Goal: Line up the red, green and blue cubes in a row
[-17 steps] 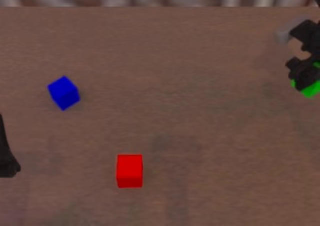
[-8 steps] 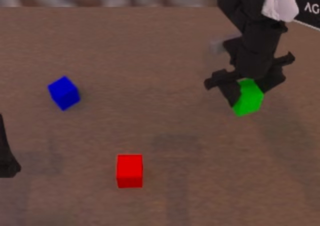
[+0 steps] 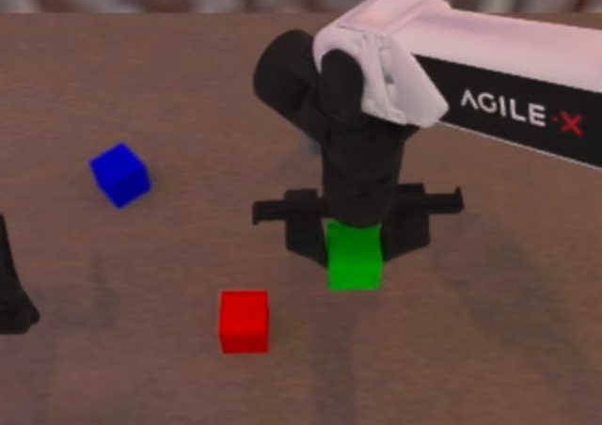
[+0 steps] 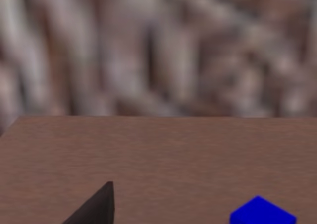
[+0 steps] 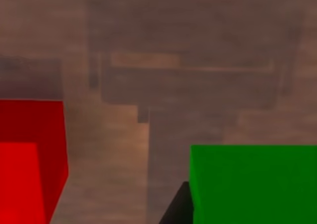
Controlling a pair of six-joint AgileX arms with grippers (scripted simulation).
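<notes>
My right gripper (image 3: 354,239) is shut on the green cube (image 3: 354,263), held just above the table near its middle. The red cube (image 3: 244,321) rests on the table a short way to the left and a little nearer the front. In the right wrist view the green cube (image 5: 252,184) sits against one dark finger (image 5: 178,210), with a strip of bare table between it and the red cube (image 5: 29,164). The blue cube (image 3: 119,174) lies alone at the left, and it also shows in the left wrist view (image 4: 262,215). My left gripper (image 3: 13,305) is parked at the left edge, open.
The brown wooden table (image 3: 188,86) ends at its far edge along the top of the view. The right arm's white forearm (image 3: 508,77) reaches in from the right over the back half of the table.
The right arm has swung from the table's right edge to its middle, carrying the green cube down towards the red one. The left arm, the red cube and the blue cube have not moved.
</notes>
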